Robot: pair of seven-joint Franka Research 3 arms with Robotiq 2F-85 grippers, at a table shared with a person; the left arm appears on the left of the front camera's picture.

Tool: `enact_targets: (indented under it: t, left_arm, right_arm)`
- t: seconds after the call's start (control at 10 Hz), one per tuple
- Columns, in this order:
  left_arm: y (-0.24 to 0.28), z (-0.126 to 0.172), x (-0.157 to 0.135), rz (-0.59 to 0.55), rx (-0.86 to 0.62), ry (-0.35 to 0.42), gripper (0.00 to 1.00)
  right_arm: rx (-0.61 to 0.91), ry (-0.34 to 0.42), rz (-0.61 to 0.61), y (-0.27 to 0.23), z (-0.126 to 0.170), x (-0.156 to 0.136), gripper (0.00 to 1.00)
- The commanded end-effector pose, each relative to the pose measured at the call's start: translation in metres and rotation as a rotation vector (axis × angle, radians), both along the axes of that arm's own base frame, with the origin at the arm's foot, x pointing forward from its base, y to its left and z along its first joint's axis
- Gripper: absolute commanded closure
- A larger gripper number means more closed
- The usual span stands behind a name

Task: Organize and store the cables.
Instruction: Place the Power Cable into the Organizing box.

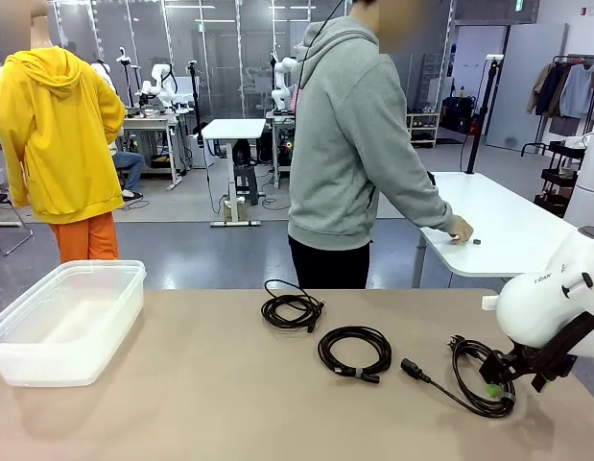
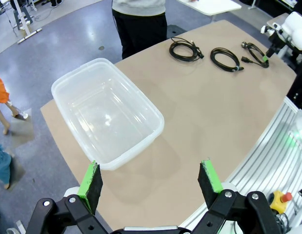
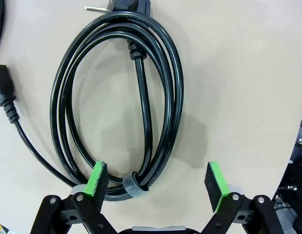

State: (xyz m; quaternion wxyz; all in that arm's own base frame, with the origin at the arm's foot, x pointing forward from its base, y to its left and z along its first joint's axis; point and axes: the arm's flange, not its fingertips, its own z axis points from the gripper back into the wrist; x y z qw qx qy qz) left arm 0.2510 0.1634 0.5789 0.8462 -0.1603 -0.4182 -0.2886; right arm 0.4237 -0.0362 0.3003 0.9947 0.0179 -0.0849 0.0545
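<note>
Three cables lie coiled on the tan table (image 1: 181,403): a left coil (image 1: 292,309), a middle coil (image 1: 354,352) and a right coil (image 1: 466,376). My right gripper (image 1: 498,382) hangs low over the right coil, open. In the right wrist view this cable (image 3: 176,92) lies just ahead of the right gripper (image 3: 156,180), and its grey tie (image 3: 132,184) sits close beside one green finger (image 3: 97,178). My left gripper (image 2: 151,183) stands open and empty, high above the table. From there I see the three cables (image 2: 226,58) far off.
A clear plastic bin (image 1: 66,322) (image 2: 107,112) stands empty at the table's left end, ahead of my left gripper. A person in a grey hoodie (image 1: 349,144) stands at the far edge, with a hand on another white table (image 1: 508,226). The right table edge is close to the right coil.
</note>
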Motion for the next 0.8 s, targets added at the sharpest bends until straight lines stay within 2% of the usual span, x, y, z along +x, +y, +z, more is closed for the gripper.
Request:
enact_targets:
  t: [0.0, 0.5, 0.6, 0.7]
  left_arm:
    - [-0.0001, 0.001, 0.0008, -0.007, 0.002, -0.001, 0.0]
    - [-0.0001, 0.001, 0.0008, -0.007, 0.002, -0.001, 0.0]
    - [-0.0001, 0.001, 0.0008, -0.007, 0.002, -0.001, 0.0]
    - [-0.0001, 0.001, 0.0008, -0.007, 0.002, -0.001, 0.0]
  right_arm:
    - [-0.033, -0.007, -0.038, 0.0109, -0.0115, -0.0551, 0.0]
    - [-0.037, 0.005, -0.062, 0.0105, -0.0155, -0.0573, 0.0]
    - [-0.051, 0.004, -0.047, 0.0111, -0.0175, -0.058, 0.23]
    - [-0.049, 0.006, -0.037, 0.0108, -0.0191, -0.0587, 0.54]
